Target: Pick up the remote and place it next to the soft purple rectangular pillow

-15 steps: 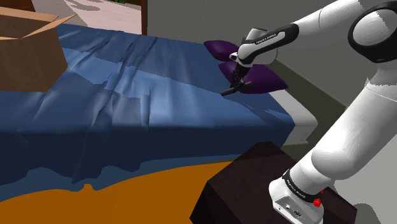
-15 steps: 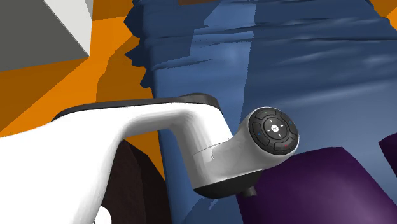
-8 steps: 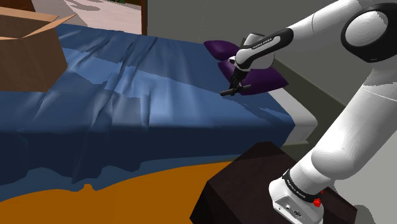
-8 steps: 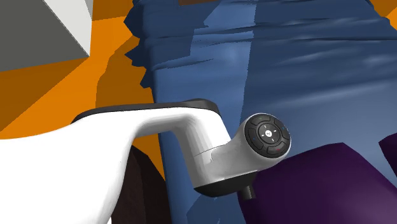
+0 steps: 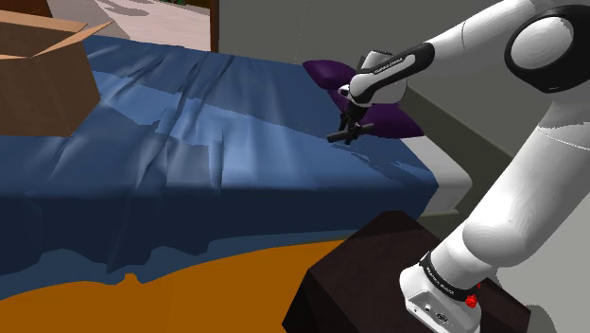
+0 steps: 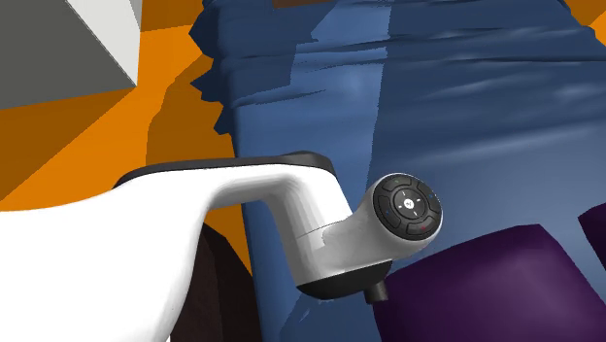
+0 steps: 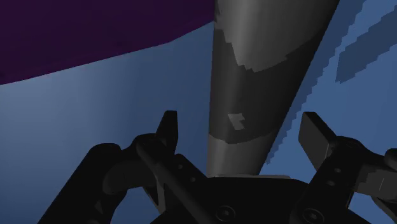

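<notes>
The gripper [image 5: 348, 127] is hovering low over the far end of a bed, and its fingers [image 7: 167, 130] are standing spread apart. The remote [image 7: 254, 76], a long dark grey bar, is lying between them on the blue blanket [image 7: 95, 108]; neither finger is touching it, and it is throwing a shadow on the cloth beside it. Its far end is reaching the edge of the purple pillow [image 7: 76, 38], so the remote [image 5: 338, 137] is sitting just beside that pillow [image 5: 392, 118].

The blanket [image 5: 189, 123] is covering the bed with many folds and is hanging down toward the orange floor [image 5: 189, 293]. A brown cardboard box [image 5: 43, 80] is resting on it at the shoulder view's left, well apart from the gripper. A white bed edge [image 5: 454, 175] is showing past the pillow, and a grey wall [image 5: 274, 28] is rising behind the bed. The dark stand [image 5: 369, 274] is standing on the floor near the bed.

In the second exterior view the white arm [image 6: 243, 194] is crossing over the blanket [image 6: 466, 97] toward the pillow [image 6: 486, 282].
</notes>
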`<state>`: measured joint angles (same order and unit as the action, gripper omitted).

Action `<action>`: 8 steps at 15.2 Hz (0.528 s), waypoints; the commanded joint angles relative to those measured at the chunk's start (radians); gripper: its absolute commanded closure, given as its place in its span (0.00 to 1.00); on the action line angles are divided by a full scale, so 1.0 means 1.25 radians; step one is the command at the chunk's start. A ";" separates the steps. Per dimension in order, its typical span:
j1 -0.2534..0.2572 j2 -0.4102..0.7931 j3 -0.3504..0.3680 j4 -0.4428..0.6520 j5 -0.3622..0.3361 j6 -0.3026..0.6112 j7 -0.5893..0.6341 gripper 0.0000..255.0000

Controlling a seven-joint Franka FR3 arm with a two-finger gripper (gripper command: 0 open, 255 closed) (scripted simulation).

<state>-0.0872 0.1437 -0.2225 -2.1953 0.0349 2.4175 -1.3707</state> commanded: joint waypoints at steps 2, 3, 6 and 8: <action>0.000 0.001 0.000 0.000 0.000 0.000 0.000 0.00; 0.000 -0.001 0.000 -0.003 0.000 0.002 0.000 0.00; 0.003 -0.057 -0.003 0.016 -0.019 -0.072 0.013 0.00; 0.004 -0.070 -0.003 0.023 -0.024 -0.092 0.016 0.00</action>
<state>-0.0821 0.0658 -0.2260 -2.1691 0.0086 2.3158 -1.3522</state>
